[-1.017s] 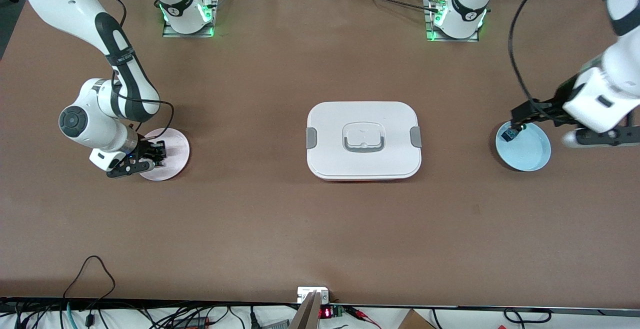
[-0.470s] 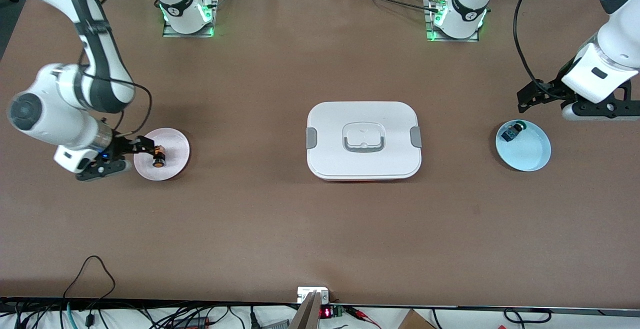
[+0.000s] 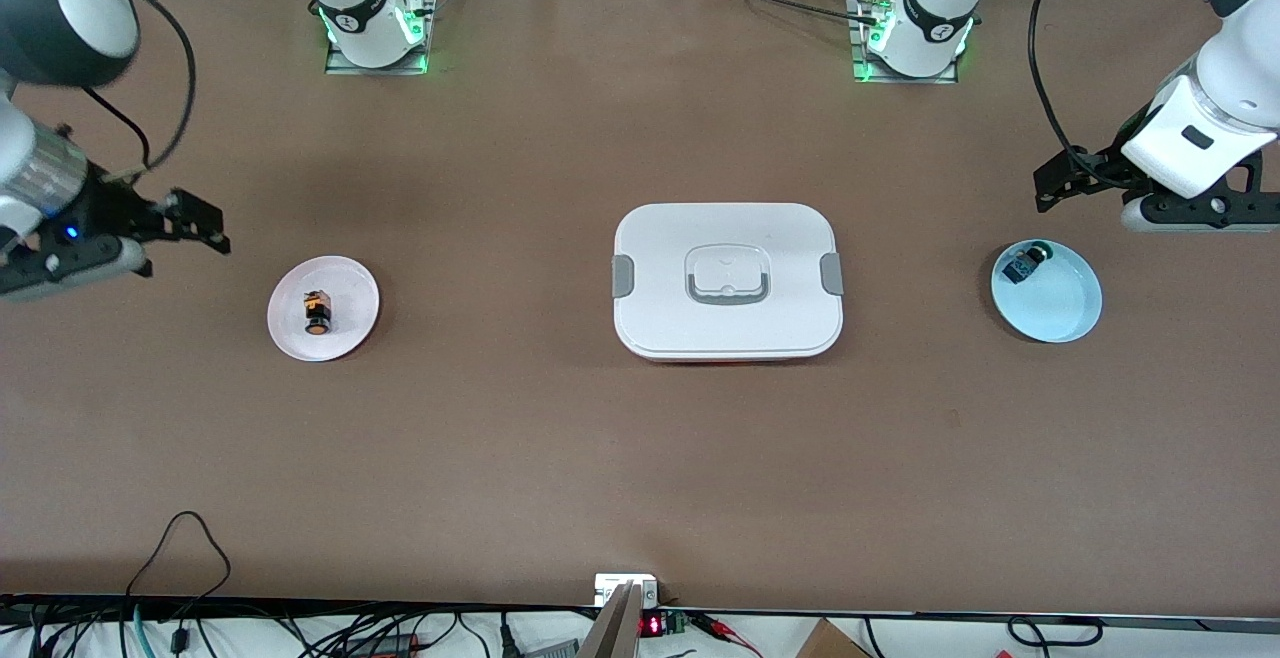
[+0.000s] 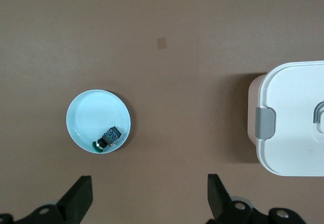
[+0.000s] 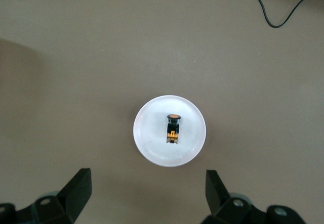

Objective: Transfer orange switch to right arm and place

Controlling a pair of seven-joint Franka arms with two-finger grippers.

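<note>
The right pincer (image 3: 205, 228) is held spread wide and empty in the air over bare brown surface (image 3: 560, 458) at the right arm's end, its two black fingers (image 5: 76, 191) well apart. Near it, the tiny black blocky orange switch (image 3: 316, 313) is seen lying on a small round pale pink plate (image 3: 350, 323) — loose on the plate, touched by nothing, its orange button end toward the front camera.

The left pincer (image 3: 1048, 191) is likewise held open and empty, raised above the surface just beside a small round light blue plate (image 3: 1060, 308) at the left arm's end. On that plate, by its rim, a small blue-and-green part (image 3: 1022, 267) is seen.

Between the two plates, mid-surface, a white rectangular lidded container with grey side clips (image 3: 728, 280) is set.
</note>
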